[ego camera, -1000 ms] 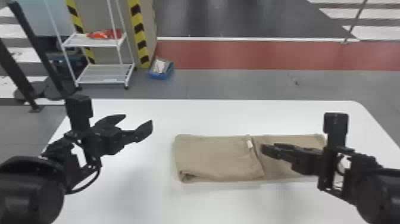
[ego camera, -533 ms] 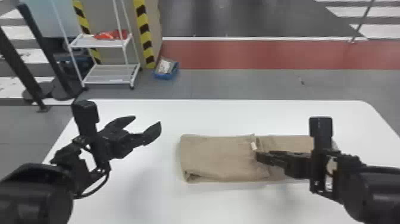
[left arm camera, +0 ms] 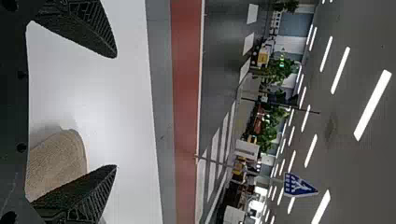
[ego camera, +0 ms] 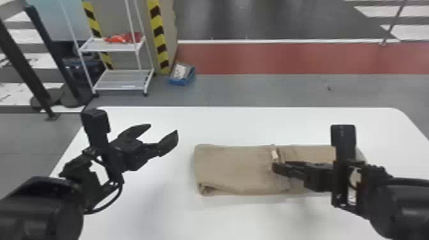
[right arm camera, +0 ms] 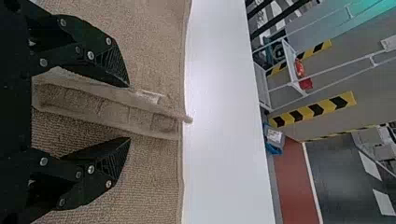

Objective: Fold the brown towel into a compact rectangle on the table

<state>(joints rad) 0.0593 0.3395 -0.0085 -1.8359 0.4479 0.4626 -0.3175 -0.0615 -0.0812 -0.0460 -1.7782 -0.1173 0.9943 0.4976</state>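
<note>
A white counter (ego camera: 223, 124) is seen across the lower part of the head view, its far edge bordered by grey floor. Beyond it, a red floor strip (ego camera: 287, 59) is laid across the upper right, and a white wheeled rack (ego camera: 121, 79) and a blue box (ego camera: 182, 79) are set at upper left, beside yellow and black striping (ego camera: 159, 38). The brown towel (ego camera: 229, 166), folded into a long strip, is laid right of centre; its right end is partly covered by the right arm, and a small pale label (ego camera: 274, 155) is shown along a fold. The left gripper (ego camera: 163, 128) is held to its left, fingers spread wide. The right gripper (ego camera: 277, 166) is held over the towel, fingers parted, a raised fold (right arm camera: 112, 105) seen between them. Compared with the earlier frames, the right gripper is shifted leftward to the label, the left gripper is brought slightly nearer the towel, and the room and counter are seen a little further right
</note>
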